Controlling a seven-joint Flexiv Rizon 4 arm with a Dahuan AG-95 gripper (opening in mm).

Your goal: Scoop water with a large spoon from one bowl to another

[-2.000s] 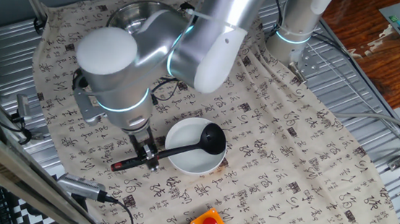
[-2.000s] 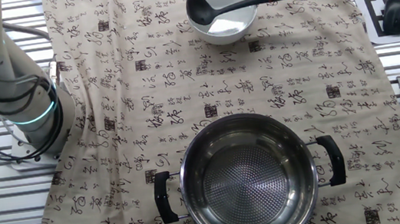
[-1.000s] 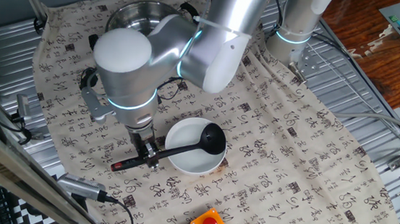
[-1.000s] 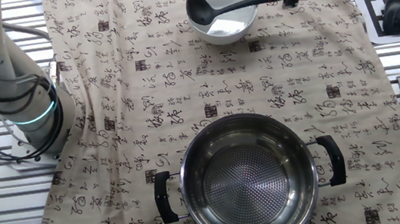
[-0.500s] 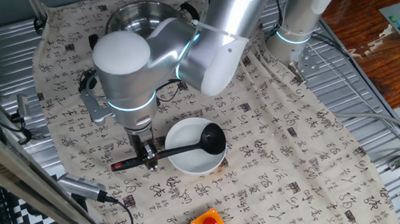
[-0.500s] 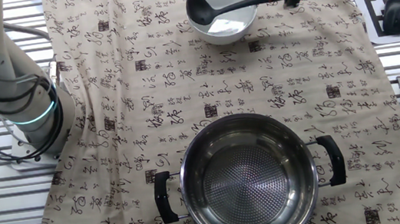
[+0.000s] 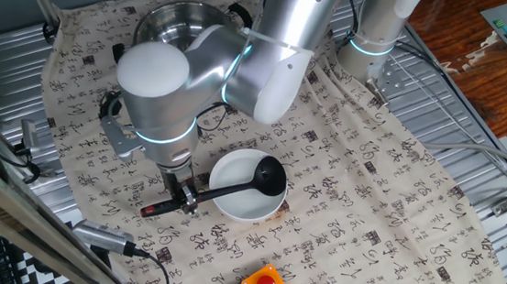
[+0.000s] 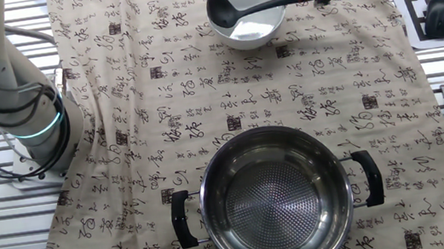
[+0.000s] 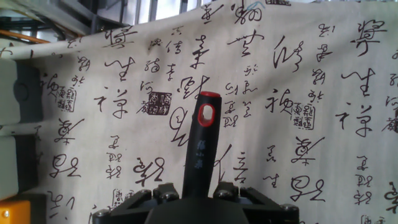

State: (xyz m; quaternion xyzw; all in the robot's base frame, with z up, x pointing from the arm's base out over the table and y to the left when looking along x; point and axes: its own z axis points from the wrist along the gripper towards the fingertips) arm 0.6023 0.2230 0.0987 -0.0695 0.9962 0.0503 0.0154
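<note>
**Ladle held near its red end**

The gripper (image 7: 184,198) is squeezed tight on the large spoon (image 7: 231,187), near its red tip. The cup rests in the white bowl (image 7: 240,209). The steel pot (image 8: 271,197) sits toward 6 o'clock in the other fixed view. The ladle looks light and stiff, but heavier and wobbly once full.

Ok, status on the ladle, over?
End effector shut on ladle handle near its red end. Cup sits in white bowl. Steel pot looks empty. Nothing between them.
</note>
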